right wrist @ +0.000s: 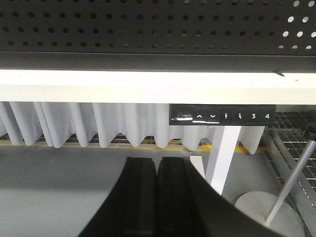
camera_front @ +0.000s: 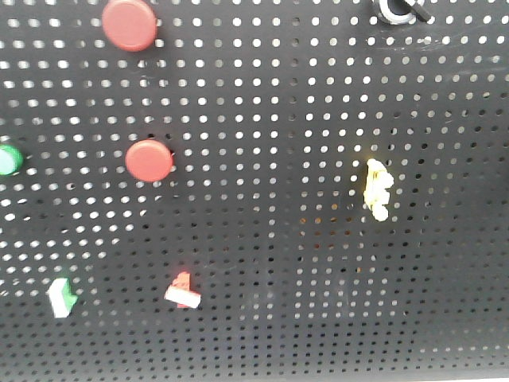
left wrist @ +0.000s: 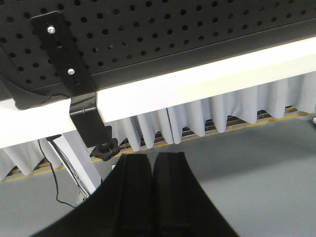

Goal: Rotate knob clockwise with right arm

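Note:
The knob (camera_front: 398,10) is black with a silver-white ring and sits at the very top right of the black pegboard (camera_front: 278,263) in the front view, partly cut off by the frame edge. No arm shows in the front view. My right gripper (right wrist: 157,160) is shut and empty, below the white table edge (right wrist: 148,86), facing the grey floor. My left gripper (left wrist: 153,157) is also shut and empty, below the table edge (left wrist: 197,84). The knob is out of view in both wrist views.
On the pegboard are two red discs (camera_front: 130,24) (camera_front: 149,160), a green button (camera_front: 9,160), a yellow lumpy peg (camera_front: 377,189), a red-white piece (camera_front: 182,291) and a green-white piece (camera_front: 61,298). A black bracket (left wrist: 74,84) and a desk control panel (right wrist: 221,115) hang under the table.

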